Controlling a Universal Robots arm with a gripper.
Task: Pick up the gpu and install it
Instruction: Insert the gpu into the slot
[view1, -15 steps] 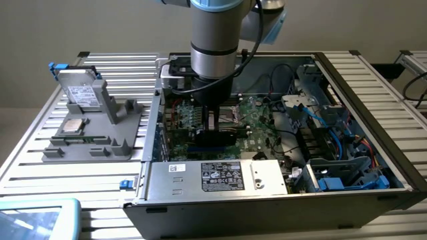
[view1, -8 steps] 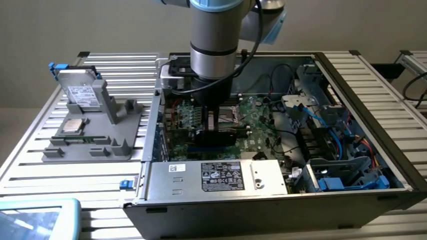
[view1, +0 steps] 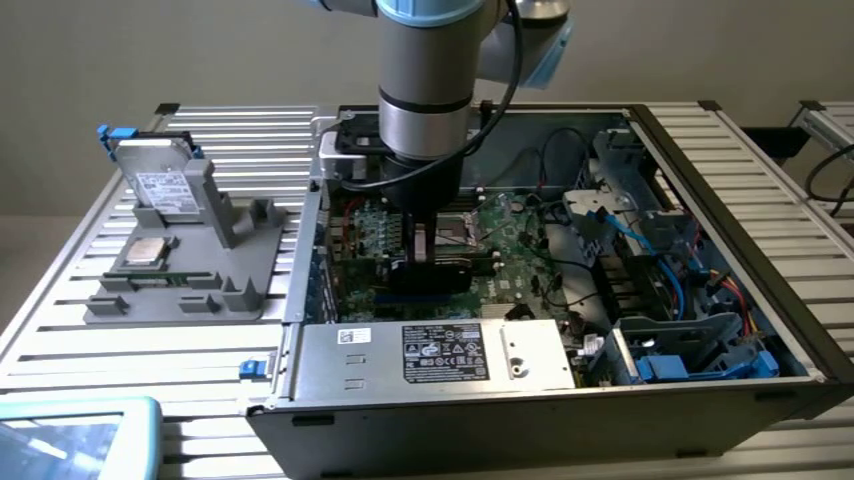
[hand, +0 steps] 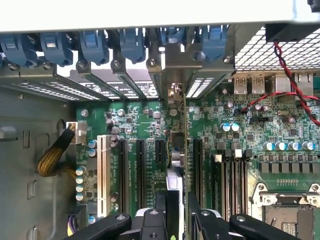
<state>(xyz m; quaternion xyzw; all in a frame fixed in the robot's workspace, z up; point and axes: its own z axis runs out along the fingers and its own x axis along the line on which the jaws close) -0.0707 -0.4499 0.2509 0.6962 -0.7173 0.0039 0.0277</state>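
arm (view1: 427, 60): cut by top edge | gpu (hand: 178, 150): edge-on, faces unseen | drive label (view1: 163, 187): text too small

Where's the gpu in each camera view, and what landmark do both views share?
Exterior view: the gpu hangs under the tool, over the motherboard inside the open case.
Wrist view: the gpu stands edge-on between the tool's fingers, among the black slots.
Shared landmark: the green motherboard.
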